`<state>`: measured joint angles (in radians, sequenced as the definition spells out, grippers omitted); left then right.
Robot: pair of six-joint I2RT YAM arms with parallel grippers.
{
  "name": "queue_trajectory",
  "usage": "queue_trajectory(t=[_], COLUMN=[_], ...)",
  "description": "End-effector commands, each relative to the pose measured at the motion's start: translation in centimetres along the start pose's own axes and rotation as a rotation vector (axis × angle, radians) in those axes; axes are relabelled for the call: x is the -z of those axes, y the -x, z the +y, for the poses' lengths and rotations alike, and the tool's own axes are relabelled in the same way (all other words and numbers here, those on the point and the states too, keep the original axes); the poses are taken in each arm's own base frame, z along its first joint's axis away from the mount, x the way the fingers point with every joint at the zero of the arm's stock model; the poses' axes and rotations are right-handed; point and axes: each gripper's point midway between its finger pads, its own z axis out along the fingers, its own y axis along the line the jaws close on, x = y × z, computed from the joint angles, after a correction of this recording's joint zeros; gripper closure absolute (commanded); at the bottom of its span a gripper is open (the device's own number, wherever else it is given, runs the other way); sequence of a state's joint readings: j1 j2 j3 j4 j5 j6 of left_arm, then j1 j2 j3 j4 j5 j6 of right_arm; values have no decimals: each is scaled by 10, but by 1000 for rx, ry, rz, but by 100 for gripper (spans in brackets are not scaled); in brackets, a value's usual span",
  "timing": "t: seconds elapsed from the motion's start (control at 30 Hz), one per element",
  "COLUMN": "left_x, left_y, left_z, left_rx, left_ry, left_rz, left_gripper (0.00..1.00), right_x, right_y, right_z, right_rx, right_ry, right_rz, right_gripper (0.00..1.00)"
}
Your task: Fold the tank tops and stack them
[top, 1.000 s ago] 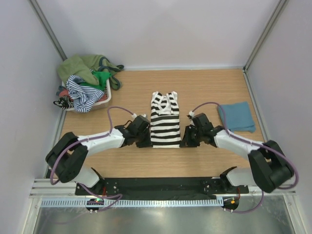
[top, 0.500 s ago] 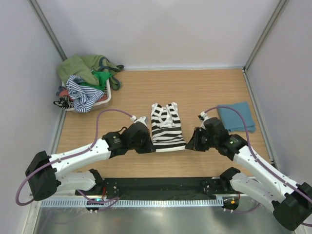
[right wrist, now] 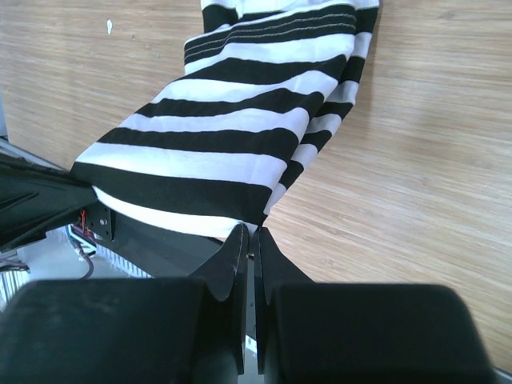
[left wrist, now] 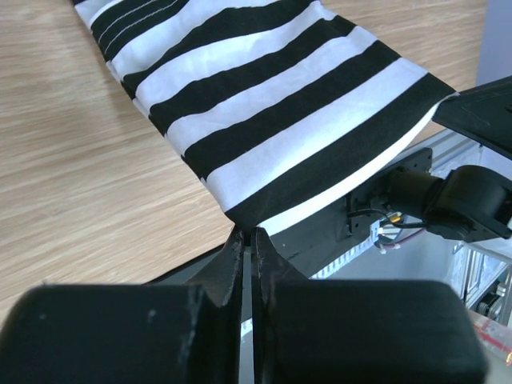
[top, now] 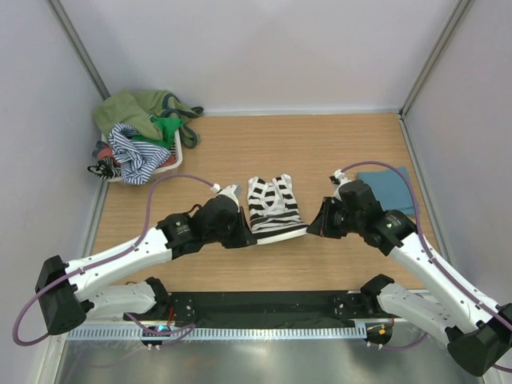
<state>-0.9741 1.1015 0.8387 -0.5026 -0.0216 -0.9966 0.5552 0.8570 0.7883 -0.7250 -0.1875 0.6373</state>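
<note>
Honestly, that soft black-and-white striped cloth tank top sags light and limp, so the left gripper and right gripper each sit clamped on a hem corner.

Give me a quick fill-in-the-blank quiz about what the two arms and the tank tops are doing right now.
1. The left gripper and right gripper are each ____ on a hem corner of the striped tank top.
2. The folded teal top lies on the robot's ____ side.
3. The heap of unfolded tops sits at the far ____ corner.
Missing words: shut; right; left.
</note>
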Motion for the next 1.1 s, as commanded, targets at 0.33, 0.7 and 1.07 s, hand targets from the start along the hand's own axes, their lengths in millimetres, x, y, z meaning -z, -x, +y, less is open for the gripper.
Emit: queue_trajectory(t=[0.33, 0.7, 1.07], left_x=[19, 20, 10], left_y=[1, 6, 30], left_z=[-13, -19, -24], left_rx=[11, 4, 10], left_ry=[-28, -35, -6], left_rz=[11, 4, -17], left_gripper=[98, 97, 96], right_x=[24, 25, 21], right_y=[25, 34, 69], right_z=[4, 6, 17], right_rx=[42, 49, 73], right_ry=[-33, -49, -97], right_rz=[-99, -118, -162], right_gripper=[99, 99, 99])
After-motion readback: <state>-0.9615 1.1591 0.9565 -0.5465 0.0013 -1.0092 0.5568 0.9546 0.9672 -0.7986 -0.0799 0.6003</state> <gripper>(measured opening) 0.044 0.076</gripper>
